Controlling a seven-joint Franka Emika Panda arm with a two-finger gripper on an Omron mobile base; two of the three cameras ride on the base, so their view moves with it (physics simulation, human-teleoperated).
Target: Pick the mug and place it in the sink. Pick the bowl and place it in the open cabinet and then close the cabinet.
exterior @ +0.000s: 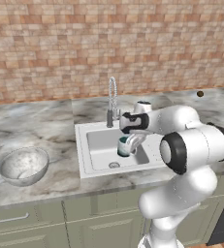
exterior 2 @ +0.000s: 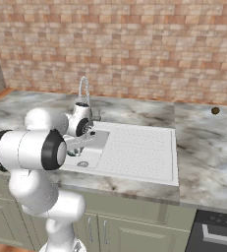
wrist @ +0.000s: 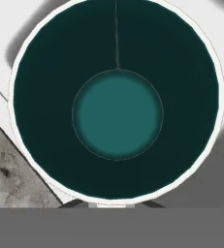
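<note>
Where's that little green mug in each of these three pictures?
Left base view: mug at centre, in the claw, over the sink.
Right base view: left of centre, mug tucked behind the arm, over the basin.
Hand view: mug seen from above, looking inside.
Shared landmark: the faucet behind the basin.

Both base views share the sink (exterior: 101,164); hand view looks straight down, close.

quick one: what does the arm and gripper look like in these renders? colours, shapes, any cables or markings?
The arm is glossy white with rounded, tubular links and black bands at the joints, each capped by a white disc. The wrist ends in a black ring. The gripper is light grey with slim fingers; their tips look dark in the hand view. No cables or markings are visible.
</note>
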